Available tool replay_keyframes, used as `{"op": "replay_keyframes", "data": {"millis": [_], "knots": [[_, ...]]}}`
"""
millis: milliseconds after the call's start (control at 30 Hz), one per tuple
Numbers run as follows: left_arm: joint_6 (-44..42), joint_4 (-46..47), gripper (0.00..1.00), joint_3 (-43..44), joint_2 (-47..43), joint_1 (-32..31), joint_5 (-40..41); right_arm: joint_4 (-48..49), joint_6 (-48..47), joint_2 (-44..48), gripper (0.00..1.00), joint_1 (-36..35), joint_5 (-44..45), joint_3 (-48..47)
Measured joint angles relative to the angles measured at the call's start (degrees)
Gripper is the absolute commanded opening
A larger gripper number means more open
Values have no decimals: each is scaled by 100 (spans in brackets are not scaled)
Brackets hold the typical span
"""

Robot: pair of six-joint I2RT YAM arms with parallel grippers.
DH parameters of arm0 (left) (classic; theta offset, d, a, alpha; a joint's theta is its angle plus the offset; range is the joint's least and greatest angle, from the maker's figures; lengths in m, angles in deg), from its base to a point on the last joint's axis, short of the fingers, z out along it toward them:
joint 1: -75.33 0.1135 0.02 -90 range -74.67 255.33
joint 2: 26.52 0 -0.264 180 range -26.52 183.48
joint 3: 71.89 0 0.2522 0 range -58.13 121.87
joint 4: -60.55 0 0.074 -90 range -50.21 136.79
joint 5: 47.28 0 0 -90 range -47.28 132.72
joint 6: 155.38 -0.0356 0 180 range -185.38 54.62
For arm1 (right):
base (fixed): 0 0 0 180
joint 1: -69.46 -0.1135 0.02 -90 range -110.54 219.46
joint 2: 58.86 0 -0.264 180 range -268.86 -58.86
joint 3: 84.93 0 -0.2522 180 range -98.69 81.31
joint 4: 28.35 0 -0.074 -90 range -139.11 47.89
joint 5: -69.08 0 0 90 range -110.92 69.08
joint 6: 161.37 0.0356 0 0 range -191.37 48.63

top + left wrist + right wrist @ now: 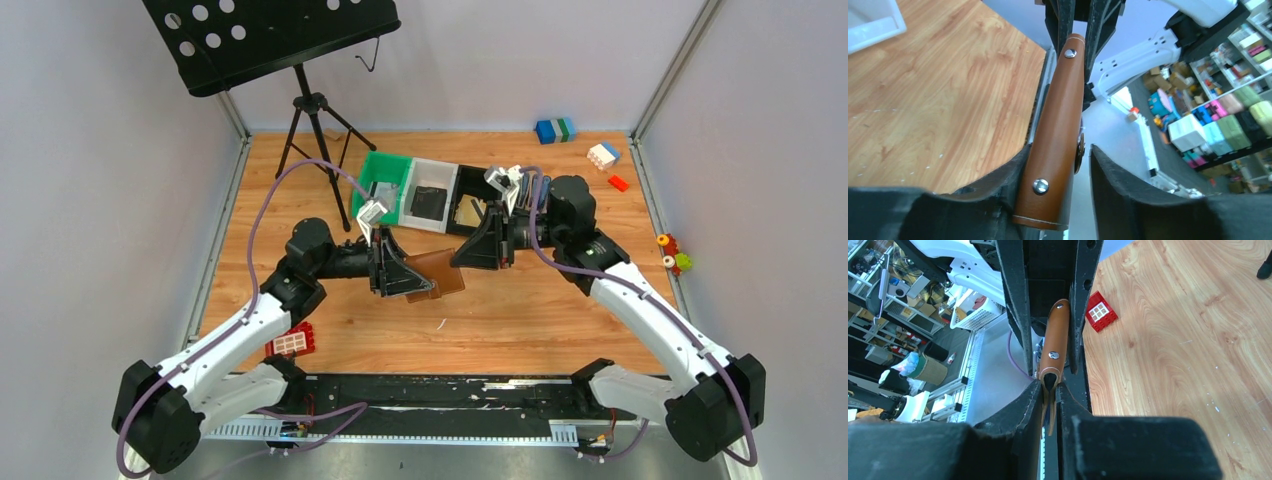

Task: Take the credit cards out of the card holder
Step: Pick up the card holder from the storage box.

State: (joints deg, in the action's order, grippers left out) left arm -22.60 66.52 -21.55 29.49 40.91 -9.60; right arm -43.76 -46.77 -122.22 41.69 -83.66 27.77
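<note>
Card holder [1055, 335] sits pinched in the right hand [1050, 390]; left hand [1057, 154] stands half spread around it. Close squarely on leather; then unfold.

Bright, even overhead light leaves only soft shadows on the wooden tabletop [500, 320]. A pale sheen streaks the brown card holder [1055, 125]. The left claw's fingers [1128, 200] beside it loom dark and blurred, and the shelves [1238, 115] beyond them bend at the frame's edge.
</note>
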Motion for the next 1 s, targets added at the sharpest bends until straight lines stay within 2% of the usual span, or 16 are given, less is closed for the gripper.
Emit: {"op": "replay_keyframes", "data": {"millis": [33,167,367,467,533,567,600,667,700,767,833,867,1000], "knots": [[-59,-79,66,0,-35,0,28,-42,-39,-37,14,-22,0,-46],[-243,-391,68,13,-142,-2,162,-367,-293,-225,14,-107,4,-245],[-341,-667,58,50,-192,-2,315,-831,-678,-385,14,-151,-35,-409],[-348,-717,50,66,-192,-2,343,-907,-789,-385,14,-186,-79,-409],[-339,-719,49,66,-192,-2,361,-907,-848,-385,15,-205,-101,-409],[-334,-717,46,66,-192,-2,363,-907,-870,-385,15,-221,-107,-409],[-330,-715,39,66,-192,-2,365,-909,-890,-385,17,-229,-109,-409],[-302,-715,14,66,-192,-2,363,-927,-940,-385,35,-249,-125,-409],[-293,-708,7,68,-192,-2,341,-931,-970,-385,50,-249,-105,-409],[-286,-691,3,68,-190,-11,341,-973,-979,-389,76,-249,-4,-409],[-332,-748,0,68,-188,-28,437,-1008,-914,-389,92,-249,199,-411],[-378,-804,0,68,-188,-33,557,-1012,-846,-387,98,-256,400,-411],[-452,-1058,0,59,-264,-33,1272,-992,-339,-361,100,-358,1484,-339]]}}
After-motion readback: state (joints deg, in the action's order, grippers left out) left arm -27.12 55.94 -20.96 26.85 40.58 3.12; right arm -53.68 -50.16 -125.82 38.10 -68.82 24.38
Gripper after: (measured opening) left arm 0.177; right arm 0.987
